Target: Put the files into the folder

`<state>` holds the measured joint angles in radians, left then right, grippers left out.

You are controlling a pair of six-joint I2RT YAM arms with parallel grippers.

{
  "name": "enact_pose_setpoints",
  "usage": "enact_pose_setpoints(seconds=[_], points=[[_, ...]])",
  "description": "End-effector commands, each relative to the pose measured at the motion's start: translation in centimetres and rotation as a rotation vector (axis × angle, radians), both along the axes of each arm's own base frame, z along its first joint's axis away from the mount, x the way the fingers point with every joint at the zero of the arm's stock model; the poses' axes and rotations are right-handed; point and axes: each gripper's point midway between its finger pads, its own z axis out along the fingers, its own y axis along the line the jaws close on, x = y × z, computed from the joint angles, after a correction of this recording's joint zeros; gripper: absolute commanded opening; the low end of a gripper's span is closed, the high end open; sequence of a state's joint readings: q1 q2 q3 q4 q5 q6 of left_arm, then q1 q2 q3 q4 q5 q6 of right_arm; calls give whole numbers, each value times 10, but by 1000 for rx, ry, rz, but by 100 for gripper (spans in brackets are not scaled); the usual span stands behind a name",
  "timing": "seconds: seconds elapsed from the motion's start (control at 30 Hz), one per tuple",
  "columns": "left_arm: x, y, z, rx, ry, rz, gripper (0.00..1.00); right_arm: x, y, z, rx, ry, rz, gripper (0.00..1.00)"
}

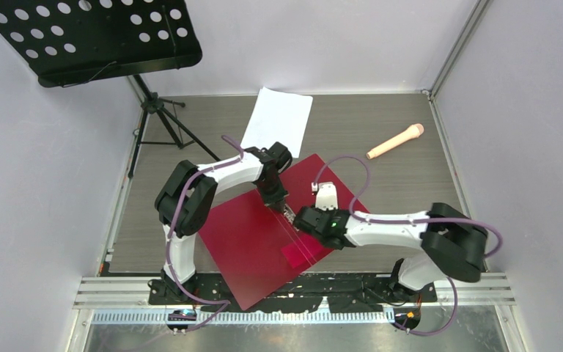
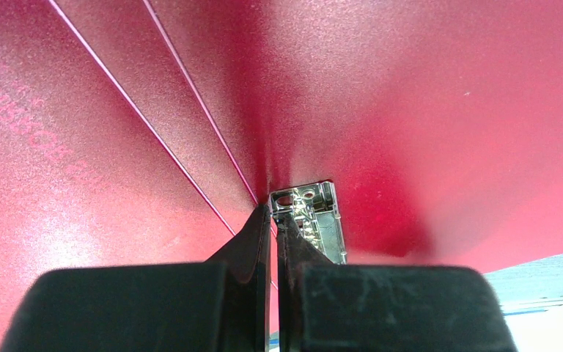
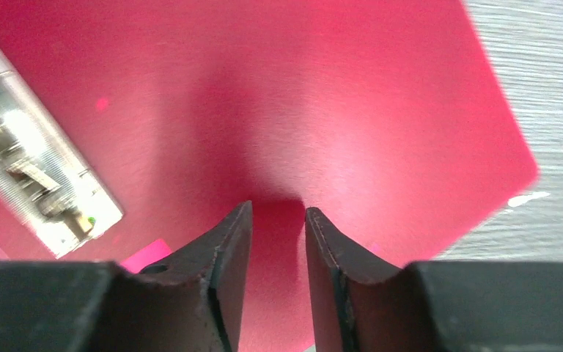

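The dark-red folder (image 1: pixel 249 242) lies open on the table, its metal spine clip (image 1: pixel 291 215) and pink patch (image 1: pixel 304 251) showing. The files (image 1: pixel 278 117), white sheets, lie on the table beyond the folder, touched by neither gripper. My left gripper (image 1: pixel 278 204) points down at the spine with its jaws nearly together; in the left wrist view its tips (image 2: pixel 276 209) rest at the end of the clip (image 2: pixel 315 213) on the folder (image 2: pixel 447 110). My right gripper (image 1: pixel 302 218) is open and empty, low over the right cover (image 3: pixel 322 88), beside the clip (image 3: pixel 37 183) and the patch (image 3: pixel 146 255).
A beige microphone (image 1: pixel 396 141) lies at the back right of the table. A black music stand (image 1: pixel 95 37) on a tripod (image 1: pixel 161 121) stands at the back left. Walls close in both sides, and the folder's near corner overhangs the front rail.
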<state>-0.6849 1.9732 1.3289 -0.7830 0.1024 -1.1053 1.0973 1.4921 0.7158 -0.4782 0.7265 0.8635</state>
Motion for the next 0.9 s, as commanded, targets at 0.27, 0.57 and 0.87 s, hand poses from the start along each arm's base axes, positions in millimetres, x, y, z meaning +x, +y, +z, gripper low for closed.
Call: enact_pose_setpoints(seconds=[0.27,0.57,0.87], points=[[-47,81,-54,349,155,-63,0,-8,99,27,530,168,253,43],[-48,80,-55,344,157,-64,0,-12,94,2,482,223,215,37],[-47,80,-56,345,159,-65,0,-7,85,0,472,189,160,31]])
